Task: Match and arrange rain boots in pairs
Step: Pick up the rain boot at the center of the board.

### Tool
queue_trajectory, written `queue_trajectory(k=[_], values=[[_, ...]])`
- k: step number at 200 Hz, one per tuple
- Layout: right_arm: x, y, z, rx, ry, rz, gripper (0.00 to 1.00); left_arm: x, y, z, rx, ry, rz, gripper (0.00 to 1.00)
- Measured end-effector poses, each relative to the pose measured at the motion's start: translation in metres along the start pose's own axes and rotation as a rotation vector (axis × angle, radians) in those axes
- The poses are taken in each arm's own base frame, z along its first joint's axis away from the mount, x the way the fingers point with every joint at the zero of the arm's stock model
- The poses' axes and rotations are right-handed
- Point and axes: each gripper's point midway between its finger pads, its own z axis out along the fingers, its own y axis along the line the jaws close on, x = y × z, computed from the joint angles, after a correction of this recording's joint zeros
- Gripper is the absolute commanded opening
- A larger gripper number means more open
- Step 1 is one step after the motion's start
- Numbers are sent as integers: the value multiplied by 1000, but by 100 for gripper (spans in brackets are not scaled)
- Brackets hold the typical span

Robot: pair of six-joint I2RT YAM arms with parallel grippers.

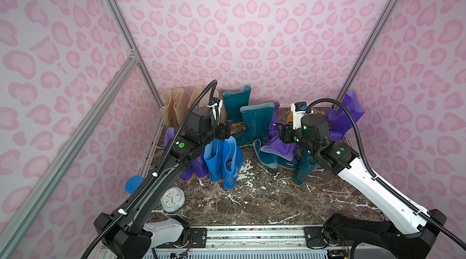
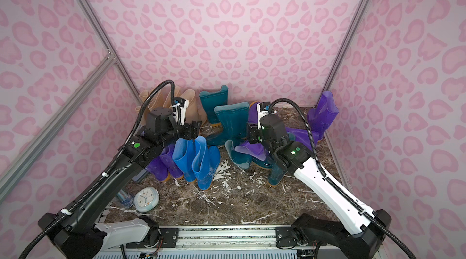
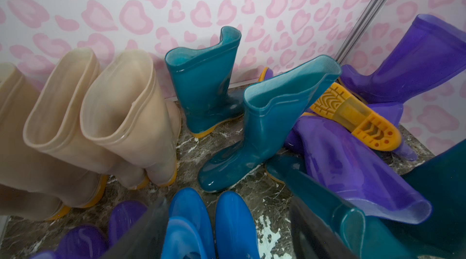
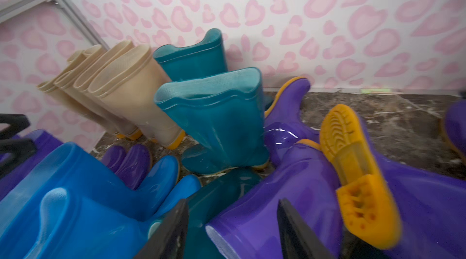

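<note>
Top views, near edge first. What sits at 7 o'clock on the marble table (image 1: 264, 202)? (K.)

Small round alarm clock (image 1: 172, 199), face showing. Blue-lidded cylinder (image 1: 133, 184) just beside it, towards 8. (R.)

Mid-table? (K.)

Bright blue boots (image 1: 214, 162) upright at 9, upright purple boots (image 1: 199, 168) touching them on the outer side. Left gripper (image 1: 227, 130) hangs over the blue shafts, jaws apart, nothing between them. At 3, a lone teal boot (image 1: 302, 172) stands upright. (R.)

And the right gripper (image 4: 234, 201)? (K.)

Jaws apart, over the shaft of a toppled purple boot (image 4: 252, 215) just past centre, towards 1. Whether they touch it, cannot tell. A toppled teal boot (image 1: 264, 159) lies under that one. Beside them a sideways purple boot (image 4: 350, 159) shows its yellow-orange sole. (R.)

Far end? (K.)

Four beige boots (image 4: 131, 94) upright in a row at 11, against the wall. Back teal boot (image 3: 201, 81) upright at 12 by the wall, front teal boot (image 3: 272, 124) upright just nearer. Corner purple boot (image 1: 349, 111) leans at 1. (R.)
</note>
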Motion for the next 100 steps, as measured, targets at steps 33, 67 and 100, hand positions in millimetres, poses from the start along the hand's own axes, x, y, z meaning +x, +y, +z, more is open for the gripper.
queue_trajectory(k=[33, 67, 100], values=[[-18, -55, -20, 216, -62, 28, 74, 0, -20, 14, 74, 38, -31, 75], [-16, -111, -44, 387, -74, 84, 81, 8, -30, 17, 109, 68, -31, 76], [-15, -123, -58, 404, -53, 103, 69, 15, -27, 15, 98, 71, -3, 77]])
